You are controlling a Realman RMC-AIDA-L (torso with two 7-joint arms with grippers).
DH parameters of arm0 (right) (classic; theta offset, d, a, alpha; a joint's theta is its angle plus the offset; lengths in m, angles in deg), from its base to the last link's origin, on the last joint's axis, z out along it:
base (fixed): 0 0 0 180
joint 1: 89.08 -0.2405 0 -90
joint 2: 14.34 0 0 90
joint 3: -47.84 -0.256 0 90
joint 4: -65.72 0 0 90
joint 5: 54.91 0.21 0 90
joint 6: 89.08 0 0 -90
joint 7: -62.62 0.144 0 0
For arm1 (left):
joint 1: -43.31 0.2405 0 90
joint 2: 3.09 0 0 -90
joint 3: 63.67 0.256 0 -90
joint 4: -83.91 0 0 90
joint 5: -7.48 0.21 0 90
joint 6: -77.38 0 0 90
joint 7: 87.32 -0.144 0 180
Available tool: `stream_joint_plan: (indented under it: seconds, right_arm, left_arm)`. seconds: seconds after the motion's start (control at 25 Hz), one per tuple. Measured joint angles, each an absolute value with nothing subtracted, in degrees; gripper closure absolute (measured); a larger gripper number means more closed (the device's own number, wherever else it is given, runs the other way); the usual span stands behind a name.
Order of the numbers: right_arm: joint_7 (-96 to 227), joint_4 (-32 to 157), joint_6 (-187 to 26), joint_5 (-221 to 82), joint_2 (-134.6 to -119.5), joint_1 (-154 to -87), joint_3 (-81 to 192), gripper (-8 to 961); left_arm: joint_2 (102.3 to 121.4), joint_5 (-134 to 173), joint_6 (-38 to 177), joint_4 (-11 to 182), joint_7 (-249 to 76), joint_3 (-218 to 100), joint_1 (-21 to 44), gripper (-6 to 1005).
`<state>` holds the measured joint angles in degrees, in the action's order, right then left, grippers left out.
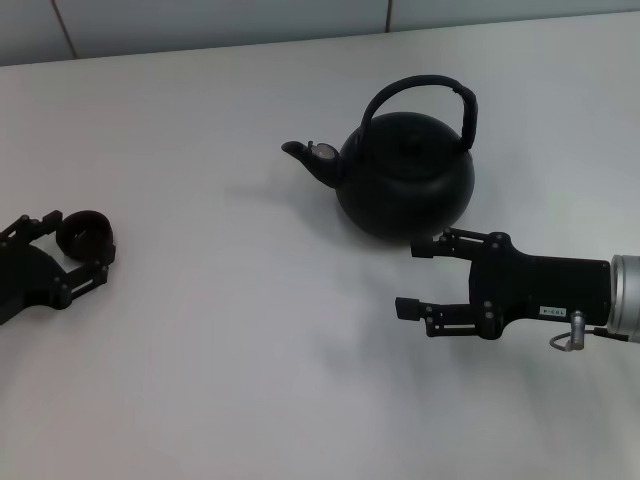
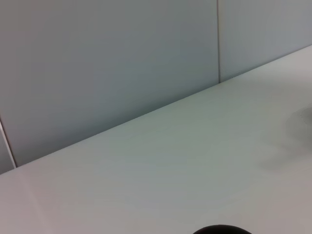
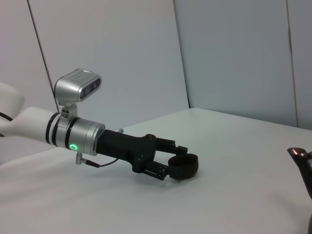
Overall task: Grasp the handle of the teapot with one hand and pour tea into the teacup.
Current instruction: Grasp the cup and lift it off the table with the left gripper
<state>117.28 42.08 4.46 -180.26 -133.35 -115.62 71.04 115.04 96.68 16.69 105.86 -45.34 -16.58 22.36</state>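
Head view: the teapot (image 1: 405, 180) is seen upright on the white table (image 1: 250, 350), its handle (image 1: 425, 95) arched over the lid. The right gripper (image 1: 412, 278) is positioned just in front of the teapot, fingers spread, nothing held. At the left edge, the teacup (image 1: 86, 233) is clasped by the left gripper (image 1: 80, 238).

Left wrist view: only the teacup's rim (image 2: 222, 229) is visible.

Right wrist view: the teacup (image 3: 184, 165) is gripped by the left gripper (image 3: 176, 163), well apart from the spout (image 3: 302, 161).

Right gripper (image 1: 418, 278): black, two linkage fingers w/ screws, white label, silver-grey wrist, small cable loop. Left gripper (image 3: 181, 165): black; silver wrist, green ring light, camera mounted.
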Motion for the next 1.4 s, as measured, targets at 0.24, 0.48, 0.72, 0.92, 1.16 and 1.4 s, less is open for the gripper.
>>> stream_joint_plan:
  seconds: [0.24,0.48,0.72,0.92,1.16,1.4]
  right_arm:
    - [117.3,42.1,4.5,-180.2,-133.35,-115.6,71.0,128]
    - [117.3,42.1,4.5,-180.1,-133.35,-115.7,71.0,128]
    - [117.3,42.1,4.5,-180.2,-133.35,-115.7,71.0,128]
    - [117.3,42.1,4.4,-180.2,-133.35,-115.7,71.0,128]
    - [117.3,42.3,4.2,-180.1,-133.41,-115.7,71.0,128]
    - [117.3,43.0,4.0,-180.1,-133.43,-115.9,71.0,128]
  left_arm:
    - [115.04,96.7,17.0,105.7,-45.3,-16.6,21.8,232]
    - [115.04,96.7,17.6,105.6,-45.2,-16.6,21.5,237]
    - [115.04,96.6,18.5,105.6,-44.9,-16.6,21.4,255]
    - [115.02,96.5,18.6,105.6,-44.4,-16.0,21.4,310]
    - [115.09,96.6,12.1,106.0,-43.9,-13.7,21.0,310]
    - [115.92,96.3,12.4,105.8,-42.4,-8.3,17.6,310]
